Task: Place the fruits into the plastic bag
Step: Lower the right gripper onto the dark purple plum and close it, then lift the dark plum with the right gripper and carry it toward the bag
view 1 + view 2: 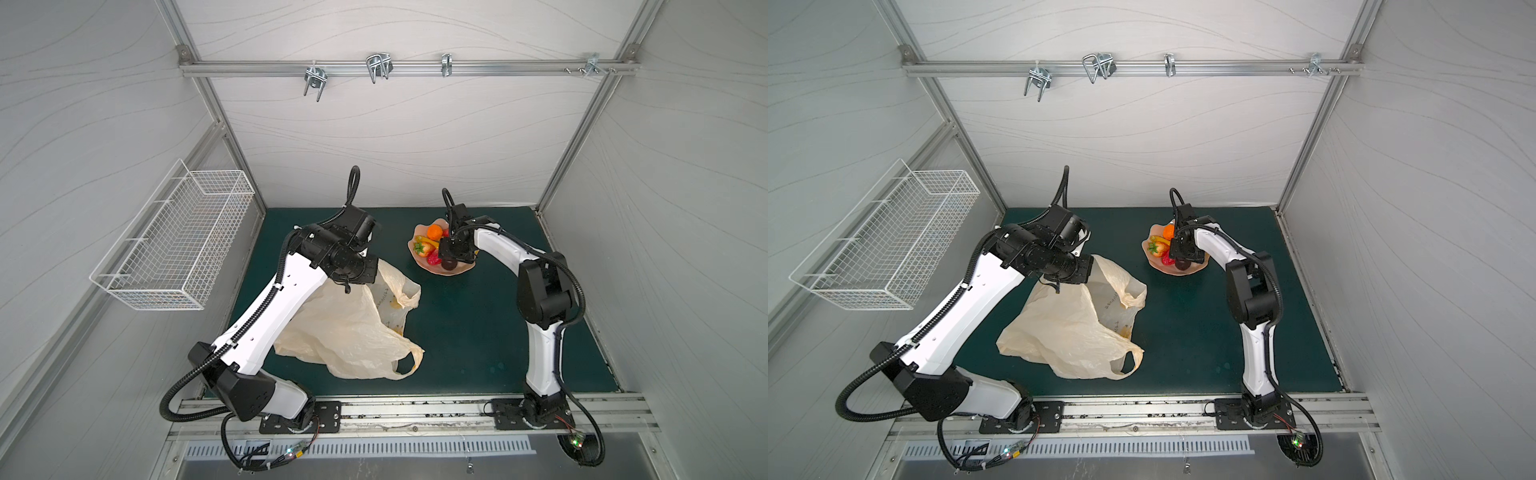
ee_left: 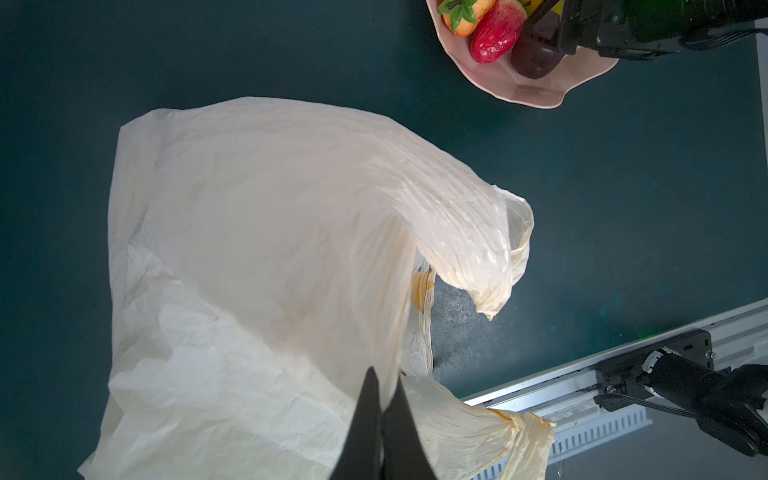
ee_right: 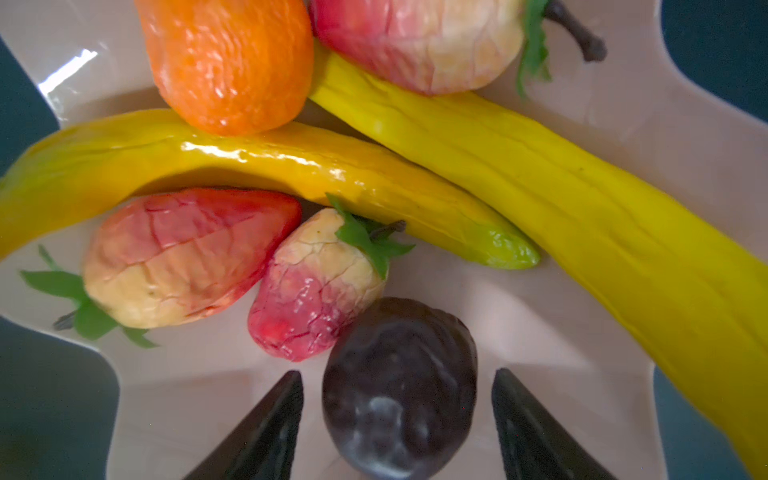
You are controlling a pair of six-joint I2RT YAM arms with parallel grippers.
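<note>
The cream plastic bag lies crumpled on the green mat, its mouth towards the bowl. My left gripper is shut on an upper layer of the bag near its mouth and holds it raised. The fruits sit in a pink scalloped bowl: an orange, two bananas, three strawberries, and a dark brown ball. My right gripper is down in the bowl, open, one finger on each side of the dark ball with a gap at both.
A white wire basket hangs on the left wall. Metal hooks hang from the rail on the back wall. An aluminium rail carrying both arm bases runs along the mat's front edge.
</note>
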